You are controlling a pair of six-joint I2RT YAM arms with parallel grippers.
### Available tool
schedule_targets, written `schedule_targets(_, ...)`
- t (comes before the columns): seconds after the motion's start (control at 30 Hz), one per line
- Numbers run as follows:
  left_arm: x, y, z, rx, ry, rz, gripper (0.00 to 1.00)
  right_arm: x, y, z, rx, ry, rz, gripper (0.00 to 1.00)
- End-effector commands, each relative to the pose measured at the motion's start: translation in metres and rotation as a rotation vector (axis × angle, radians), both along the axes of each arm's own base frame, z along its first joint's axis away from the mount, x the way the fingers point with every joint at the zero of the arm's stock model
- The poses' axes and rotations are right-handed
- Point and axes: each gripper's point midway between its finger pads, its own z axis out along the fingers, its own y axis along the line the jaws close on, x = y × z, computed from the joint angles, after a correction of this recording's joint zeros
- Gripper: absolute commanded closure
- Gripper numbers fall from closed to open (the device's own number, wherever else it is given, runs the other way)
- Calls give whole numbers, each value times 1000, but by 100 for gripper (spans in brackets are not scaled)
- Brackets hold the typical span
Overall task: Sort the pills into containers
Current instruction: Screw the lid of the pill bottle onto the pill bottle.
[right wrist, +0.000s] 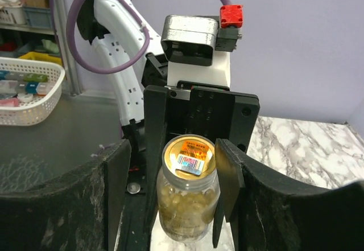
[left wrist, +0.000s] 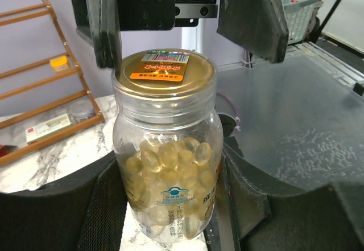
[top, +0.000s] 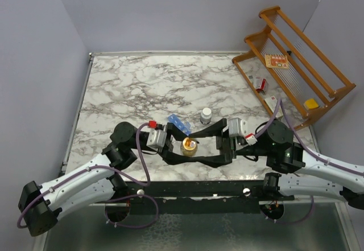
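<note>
A clear pill bottle (top: 189, 144) with a gold lid is held upright above the marble table (top: 142, 86) between both arms. It is full of yellow softgel pills (left wrist: 170, 160). My left gripper (left wrist: 169, 205) is shut on the bottle's body, one finger on each side. My right gripper (right wrist: 173, 165) comes from the opposite side. Its jaws straddle the gold lid (right wrist: 190, 155), open, with a gap showing on one side. The containers (top: 178, 124), a blue strip, lie just behind the bottle, untouched.
A small dark bottle with a white cap (top: 206, 115) stands behind the right gripper's fingers. A wooden rack (top: 296, 63) holding small boxes leans at the back right. A white basket (right wrist: 23, 91) sits off the table beyond the near edge.
</note>
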Motion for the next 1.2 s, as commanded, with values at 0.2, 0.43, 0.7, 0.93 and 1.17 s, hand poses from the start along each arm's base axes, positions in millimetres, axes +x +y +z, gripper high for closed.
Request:
schedule_targets(0.2,-12,0,20,-54,-58,-54,100,-8,12,-3,0,-6,68,50)
schedule_targets(0.43,-14,1,22,-61,-65,-62,100,-1,14,-7,-5,4,35,45)
schedule_targets(0.7,-15,0,23,-64,-65,-60,100,2,14,-9,-8,6,16,43)
schedule_targets(0.93,-12,0,23,-67,-66,-46,100,4,14,-10,-11,8,5,47)
schedule_targets(1.17,-11,0,27,-81,-70,-27,100,6,16,-13,-21,13,-2,56)
